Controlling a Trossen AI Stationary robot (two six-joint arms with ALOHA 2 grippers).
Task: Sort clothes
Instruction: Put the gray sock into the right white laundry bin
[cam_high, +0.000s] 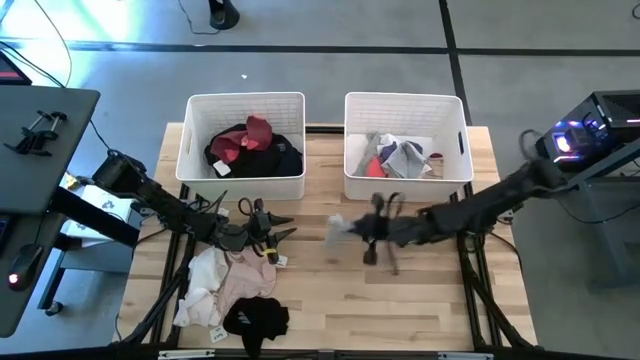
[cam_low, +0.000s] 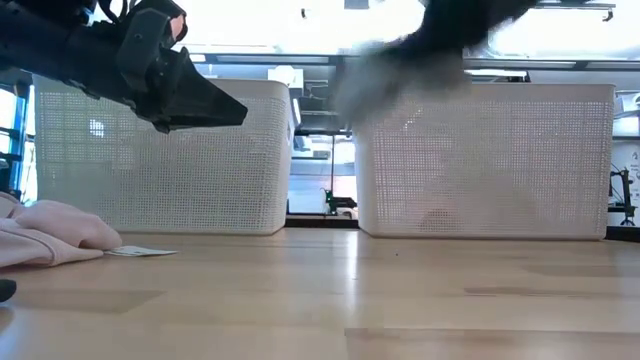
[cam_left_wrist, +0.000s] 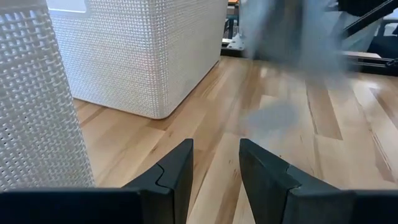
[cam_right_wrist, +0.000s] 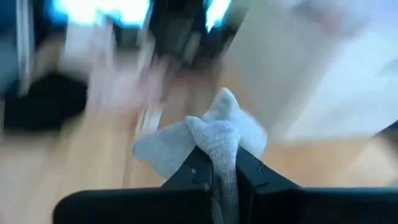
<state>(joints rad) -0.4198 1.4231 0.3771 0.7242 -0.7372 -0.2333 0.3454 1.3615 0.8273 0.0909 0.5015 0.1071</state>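
Observation:
My right gripper (cam_high: 362, 230) is shut on a grey sock (cam_high: 340, 227) above the table's middle, in front of the right white bin (cam_high: 352, 150). The sock shows in the right wrist view (cam_right_wrist: 208, 134) and as a grey blur in the low view (cam_low: 395, 70). My left gripper (cam_high: 288, 227) is open and empty over bare wood in front of the left white bin (cam_high: 245, 185); its fingers stand apart in the left wrist view (cam_left_wrist: 216, 149). A pile of clothes lies at the near left: a cream piece (cam_high: 200, 285), a pink piece (cam_high: 243, 280) and a black piece (cam_high: 256, 318). My right gripper pinches the grey sock between its two fingers, on a bunched part of the fabric (cam_right_wrist: 219, 149). The fingers come about level from the table's right side. The sock's free end (cam_right_wrist: 158, 149) sticks out beyond the fingertips toward the table's left. The sock is lifted clear of the table.
The left bin holds black, maroon and navy garments (cam_high: 250, 145). The right bin holds grey, white and red pieces (cam_high: 400, 158). Bare wood (cam_high: 400, 300) lies between the two grippers and at the near right. The pink piece shows at the low view's left (cam_low: 50, 235).

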